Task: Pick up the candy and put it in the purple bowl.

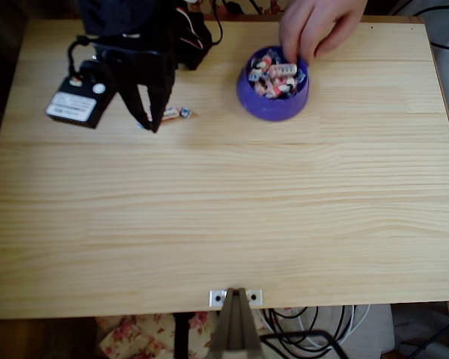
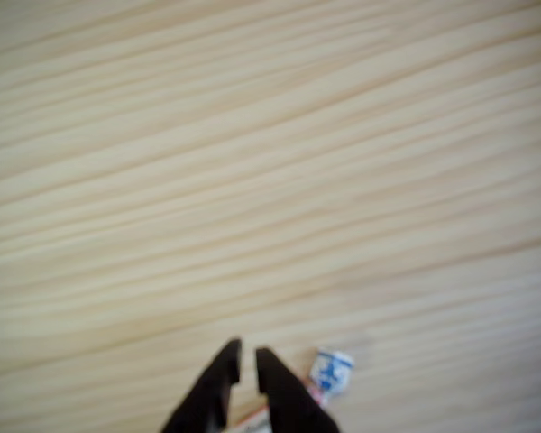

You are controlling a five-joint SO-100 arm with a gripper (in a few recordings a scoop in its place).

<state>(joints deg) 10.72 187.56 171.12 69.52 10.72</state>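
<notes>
Candy lay on the tabletop, well left of the purple bowl in the overhead view, its long axis running toward that bowl. The end effector stood over the candy's far end from the bowl, fingers nearly together with a narrow gap, gripping nothing that I could make out. A person's hand reached into the bowl among other sweets.

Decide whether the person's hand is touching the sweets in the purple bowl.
Cannot tell. In the overhead view the hand reaches over the purple bowl, fingertips above the sweets, but that angle shows neither contact nor gap.
</notes>
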